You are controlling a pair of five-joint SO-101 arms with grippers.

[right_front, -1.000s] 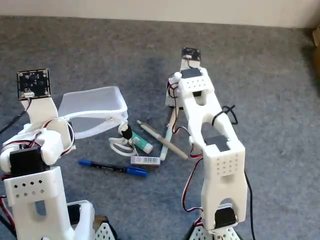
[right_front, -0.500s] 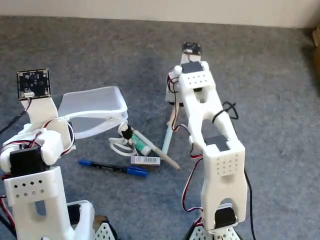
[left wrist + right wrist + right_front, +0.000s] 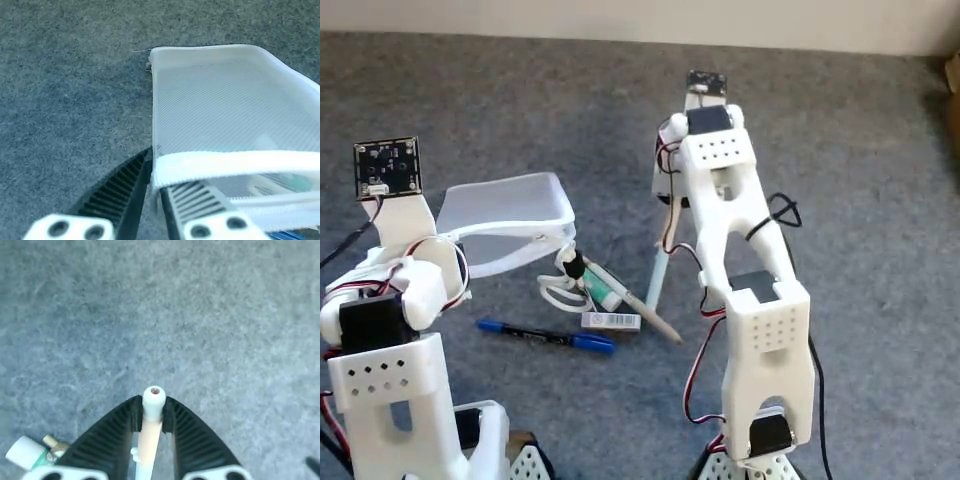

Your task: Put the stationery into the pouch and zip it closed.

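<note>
1. The left end effector (image 3: 152,172) is pressed together on the rim band of the pouch (image 3: 225,110), at one corner of its mouth.
2. In the high view the white mesh pouch (image 3: 505,215) sits beside the left arm on the grey surface (image 3: 840,150). Its mouth gapes toward the loose stationery.
3. The right end effector (image 3: 152,405) pinches a pale pen (image 3: 153,396) just under its rounded white end, with a finger on each side.
4. Seen from above, that pen (image 3: 657,275) slants down from under the right arm, with its lower end close to the pile. Whether the tip touches the surface cannot be told.
5. A green-and-white glue stick (image 3: 605,286) lies just outside the pouch mouth, with a black-tipped item (image 3: 570,265) next to it.
6. A white loop (image 3: 555,293) lies beside the glue stick, on the pouch side.
7. A beige pencil (image 3: 655,322) lies at a slant, its upper part close by the glue stick.
8. A white labelled block (image 3: 611,320) lies just below the glue stick, near the pencil.
9. A blue pen (image 3: 545,337) lies flat, nearer the arm bases. One of its ends is close to the block.
</note>
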